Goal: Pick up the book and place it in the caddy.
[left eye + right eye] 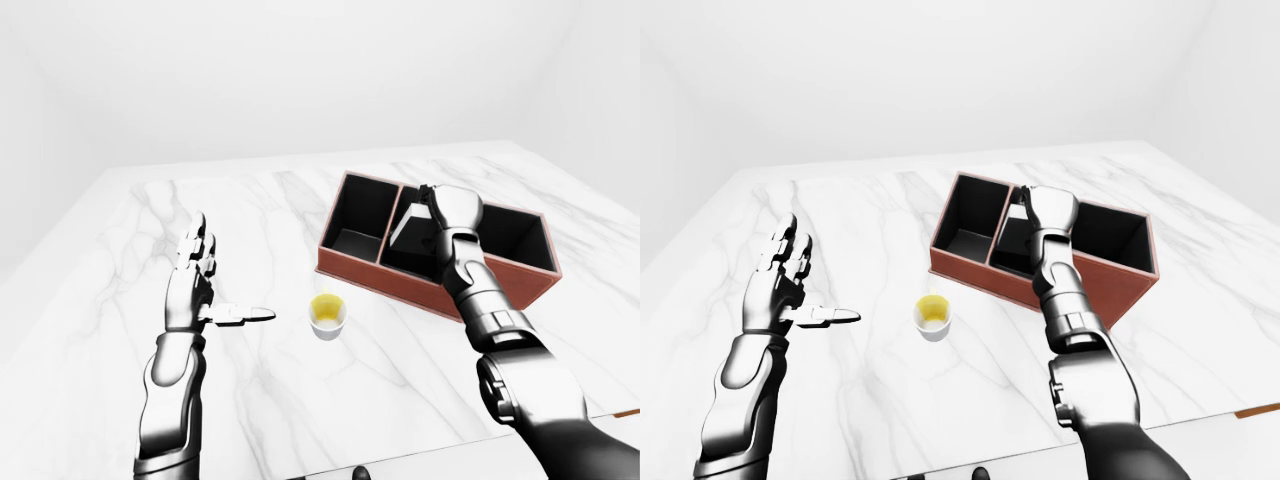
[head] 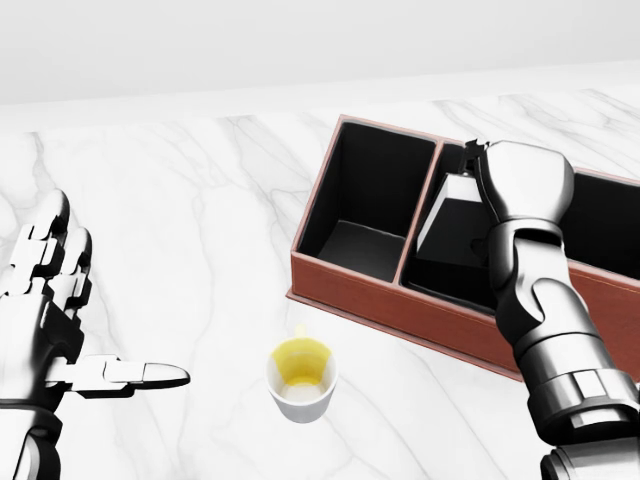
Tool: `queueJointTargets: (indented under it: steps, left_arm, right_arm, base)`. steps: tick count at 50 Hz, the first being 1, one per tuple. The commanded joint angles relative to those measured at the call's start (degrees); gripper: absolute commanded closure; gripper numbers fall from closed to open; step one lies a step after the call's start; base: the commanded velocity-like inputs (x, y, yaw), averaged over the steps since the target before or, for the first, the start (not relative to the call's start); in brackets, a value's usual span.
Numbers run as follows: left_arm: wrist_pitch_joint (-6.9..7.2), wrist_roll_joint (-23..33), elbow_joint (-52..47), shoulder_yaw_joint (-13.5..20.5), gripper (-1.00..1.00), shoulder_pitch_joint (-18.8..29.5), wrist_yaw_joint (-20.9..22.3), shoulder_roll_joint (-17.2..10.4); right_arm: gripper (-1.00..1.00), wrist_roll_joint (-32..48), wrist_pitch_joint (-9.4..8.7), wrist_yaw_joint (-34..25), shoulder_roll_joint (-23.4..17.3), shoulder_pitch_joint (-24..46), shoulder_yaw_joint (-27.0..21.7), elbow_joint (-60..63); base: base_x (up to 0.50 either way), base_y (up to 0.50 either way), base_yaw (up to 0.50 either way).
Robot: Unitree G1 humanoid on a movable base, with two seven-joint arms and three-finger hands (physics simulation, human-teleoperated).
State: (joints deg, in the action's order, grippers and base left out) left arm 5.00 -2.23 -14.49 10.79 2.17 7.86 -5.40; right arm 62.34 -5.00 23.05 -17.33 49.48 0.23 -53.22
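Note:
The red-brown caddy (image 2: 368,305) with three black compartments lies on the marble table, right of centre in the head view. The dark book (image 2: 455,225), white page edge showing, leans tilted inside the middle compartment. My right hand (image 2: 482,172) is over that compartment with its back towards the camera. Its fingers close on the book's top edge. My left hand (image 2: 100,310) is open and empty, fingers spread and thumb pointing right, above the table at the lower left of the head view, far from the caddy.
A small white cup (image 2: 302,380) with a yellow inside stands on the table (image 2: 200,200) just below the caddy's left end, between my two arms. The table's near edge (image 1: 420,455) runs along the bottom of the left-eye view.

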Motion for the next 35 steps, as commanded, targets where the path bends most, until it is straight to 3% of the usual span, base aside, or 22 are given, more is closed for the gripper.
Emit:
queueJointTargets:
  steps: [1,12,28,35]
  left_arm:
    - [0.00,-0.2,0.6,0.2,-1.00,0.1,0.0,-0.1]
    - [-0.09,-0.4,1.5,0.3,-1.00,0.4,0.0,-0.3]
    - [-1.54,-0.6,4.1,0.5,-1.00,0.9,-0.2,-0.6]
    - [-1.25,-0.7,4.2,0.3,-1.00,1.0,-0.3,-0.7]
  right_arm:
    - [1.00,2.6,0.00,4.4,-0.3,2.8,0.4,-5.1]
    - [1.00,1.5,0.00,7.0,-0.6,4.9,0.8,-10.1]
    - [1.00,0.2,0.00,7.0,-0.2,7.5,1.6,-16.1]
    - [1.00,-0.3,0.00,7.0,-0.3,8.6,1.8,-18.5]
  base:
    - [0.00,0.00,0.00]
    - [0.00,0.00,0.00]
    - [0.00,0.00,0.00]
    - [0.00,0.00,0.00]
